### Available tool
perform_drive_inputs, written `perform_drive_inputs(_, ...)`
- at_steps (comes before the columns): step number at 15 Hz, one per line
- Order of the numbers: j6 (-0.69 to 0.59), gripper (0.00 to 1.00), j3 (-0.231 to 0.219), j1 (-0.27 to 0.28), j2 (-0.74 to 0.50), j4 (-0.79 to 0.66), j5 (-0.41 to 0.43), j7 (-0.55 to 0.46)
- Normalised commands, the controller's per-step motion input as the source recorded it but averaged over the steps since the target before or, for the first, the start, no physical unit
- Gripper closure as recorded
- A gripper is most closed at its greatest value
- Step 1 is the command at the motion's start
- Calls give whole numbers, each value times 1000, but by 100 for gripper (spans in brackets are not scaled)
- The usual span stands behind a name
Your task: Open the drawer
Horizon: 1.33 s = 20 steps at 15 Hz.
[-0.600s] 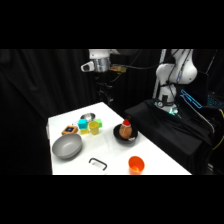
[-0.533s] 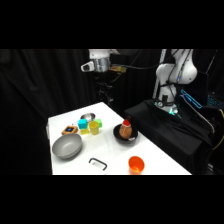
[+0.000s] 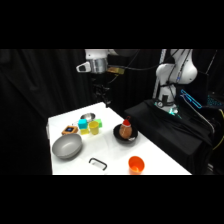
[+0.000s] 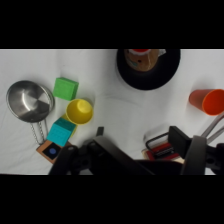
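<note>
The step in hand looks like the approach, with nothing yet touched; the gripper (image 3: 103,97) hangs high over the far edge of the table (image 3: 152,150), well apart from the drawer (image 3: 98,163). The wrist view shows its claw spread wide and holding nothing, with bare white surface between the two fingers.

The drawer sits near the table's near edge, between the grey bowl (image 3: 67,146) and the orange cup (image 3: 136,164). Only its thin black handle stands out against the white; its wooden sides cannot be made out from the side. In the wrist view the handle (image 4: 159,140) lies low in the picture, partly hidden by the black linkage, with something red just beneath it.

By my judgement the next move calls for a long descent toward the near edge; the claw must line up across the handle and close on it before any pull. The grey bowl and the orange cup flank the handle, so the path in is narrow.

The table is white and crowded. A yellow cup (image 4: 79,111) stands by a green block (image 4: 65,88) and a teal block (image 4: 62,131); a black dish (image 4: 150,82) holds a brown plush toy near the right edge. Black curtains close the room behind; the arm's base stands beside the table on dark cloth.
</note>
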Motion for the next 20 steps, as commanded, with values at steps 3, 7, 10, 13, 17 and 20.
perform_drive_inputs(3, 138, 0, 56, 41, 255, 358, 62, 32)
perform_drive_inputs(7, 206, 0, 55, 47, 302, 329, 59, 35)
perform_drive_inputs(10, 205, 0, 47, 39, 316, 298, 34, 2)
perform_drive_inputs(13, 173, 0, 45, 18, 303, 283, 61, -44)
perform_drive_inputs(17, 170, 0, 47, -3, 292, 263, 98, -81)
perform_drive_inputs(20, 186, 0, 62, -9, 275, 217, 114, -88)
